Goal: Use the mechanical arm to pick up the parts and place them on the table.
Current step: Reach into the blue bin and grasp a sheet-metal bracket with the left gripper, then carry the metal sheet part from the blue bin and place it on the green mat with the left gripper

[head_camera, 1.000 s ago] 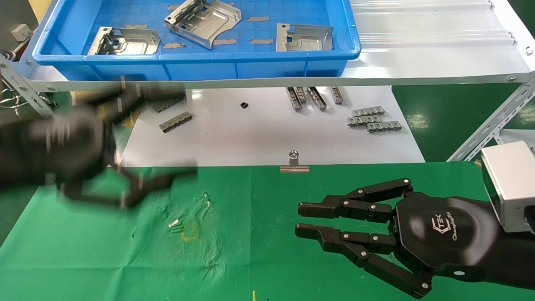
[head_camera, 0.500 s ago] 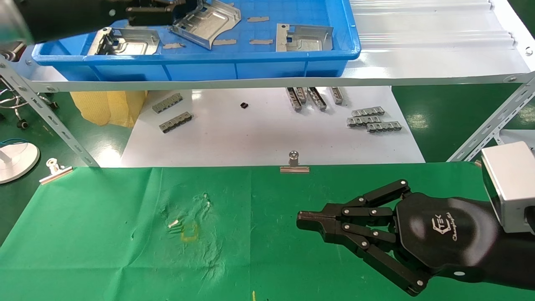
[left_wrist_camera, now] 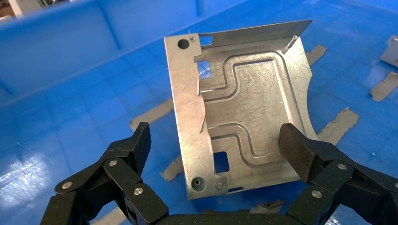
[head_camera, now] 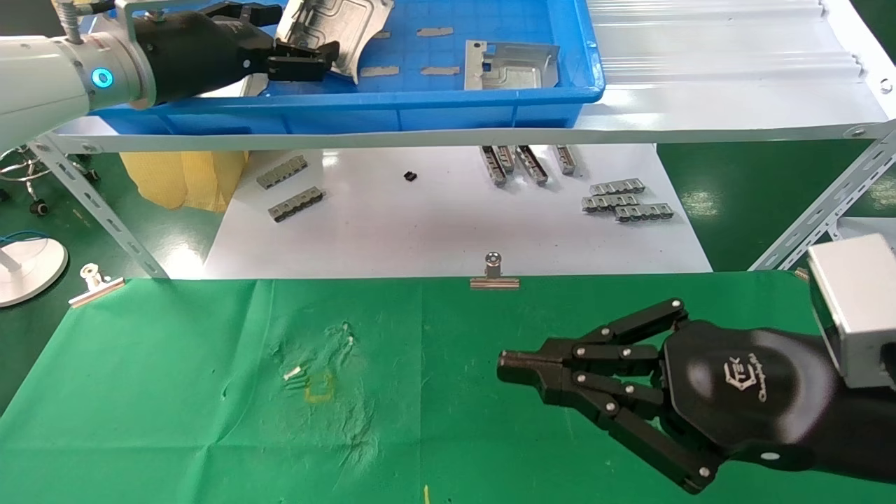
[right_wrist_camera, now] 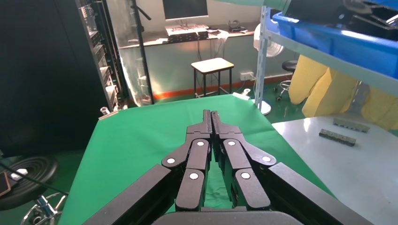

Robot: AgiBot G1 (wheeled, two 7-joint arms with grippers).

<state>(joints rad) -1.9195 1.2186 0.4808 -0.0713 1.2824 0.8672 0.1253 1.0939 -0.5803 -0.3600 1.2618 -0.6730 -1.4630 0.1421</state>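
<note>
The left claw (head_camera: pixel 297 59) reaches into the blue bin (head_camera: pixel 448 105) on the upper shelf, near the bin's left end. Its fingers (left_wrist_camera: pixel 133 145) are spread wide apart, one of them pressing on a metal plate (left_wrist_camera: pixel 244 117) and tipping it. That plate sits tilted, one edge raised off the bin floor, with its holed flange on the left and its curved notch on the right in the left wrist view. In the head view the same plate (head_camera: pixel 343 21) leans up at the bin's back left area, right at the fingertips.

A second plate (head_camera: pixel 507 64) lies flat near the bin's right end, well apart from the claw. Flat grey slips (head_camera: pixel 434 31) are scattered on the bin floor between the two plates.

The right claw (head_camera: pixel 507 367) hovers over the green table (head_camera: pixel 175 420) near its right side, its fingers pressed together and holding nothing. A silver clip (head_camera: pixel 493 274) is fastened at the middle of the table's far edge. Small toothed strips (head_camera: pixel 623 199) rest on the white board (head_camera: pixel 420 231) beyond the table.
</note>
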